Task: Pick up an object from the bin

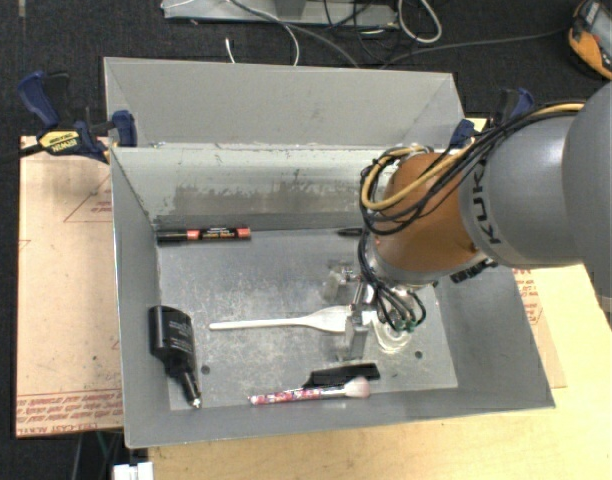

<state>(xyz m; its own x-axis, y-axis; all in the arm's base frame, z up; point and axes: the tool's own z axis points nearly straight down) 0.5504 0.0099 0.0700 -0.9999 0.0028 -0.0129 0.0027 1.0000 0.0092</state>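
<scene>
My gripper (348,313) is low over the right middle of the bin floor and stands open. One finger is behind and the other in front of the wide end of a white plastic fork (271,322). The fork lies flat with its handle pointing left. A small white round thing (392,341) lies just right of the gripper, partly under its cables. In front of the gripper lie a flat black piece (341,375) and a pink-patterned stick with a pale tip (306,394).
A black pen with red bands (202,234) lies along the back wall at the left. A black bottle-shaped thing (173,338) lies near the left wall. The arm and its orange cover hang over the bin's right side.
</scene>
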